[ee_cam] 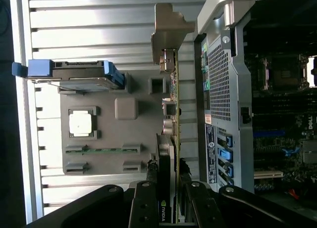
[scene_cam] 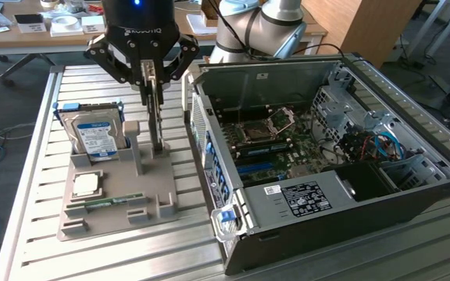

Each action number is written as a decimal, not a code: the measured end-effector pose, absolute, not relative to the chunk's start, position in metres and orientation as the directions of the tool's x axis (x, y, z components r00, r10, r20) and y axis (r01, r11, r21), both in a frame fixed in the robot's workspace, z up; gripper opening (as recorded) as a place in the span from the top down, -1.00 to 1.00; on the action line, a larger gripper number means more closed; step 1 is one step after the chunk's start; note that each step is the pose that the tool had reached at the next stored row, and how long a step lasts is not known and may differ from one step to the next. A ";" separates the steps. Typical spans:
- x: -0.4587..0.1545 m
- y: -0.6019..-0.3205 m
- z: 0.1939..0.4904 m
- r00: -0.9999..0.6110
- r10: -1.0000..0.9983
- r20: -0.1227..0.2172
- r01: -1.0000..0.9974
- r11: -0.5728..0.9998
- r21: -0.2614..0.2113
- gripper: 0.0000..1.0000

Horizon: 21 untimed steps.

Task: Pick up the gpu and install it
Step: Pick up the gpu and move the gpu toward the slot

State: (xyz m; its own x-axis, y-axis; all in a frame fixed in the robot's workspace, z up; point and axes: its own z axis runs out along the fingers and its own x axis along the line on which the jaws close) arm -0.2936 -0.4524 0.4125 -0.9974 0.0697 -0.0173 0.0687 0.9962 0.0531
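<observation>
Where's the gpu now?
Exterior view's left: the gpu stands on edge in the gripper at the gray holder, between the hard drive and the case.

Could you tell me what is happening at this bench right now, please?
The robot arm's pincer is closed on the top edge of the gpu, which stands upright on edge at the grey parts holder. Whether the card is clear of the holder I cannot tell. A hard drive, a processor and a RAM stick sit in the holder. The open computer case lies beside it, toward the exterior view's right; the gpu is not yet installed in it.
</observation>
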 end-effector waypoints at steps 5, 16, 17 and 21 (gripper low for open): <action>-0.294 -0.452 0.412 -0.997 0.070 -0.017 0.069 0.996 0.053 0.47; -0.283 -0.452 0.412 -0.997 0.070 -0.017 0.069 0.996 0.053 0.47; -0.280 -0.452 0.413 -0.997 0.070 -0.017 0.069 0.996 0.053 0.47; -0.265 -0.452 0.413 -0.997 0.070 -0.017 0.069 0.996 0.054 0.47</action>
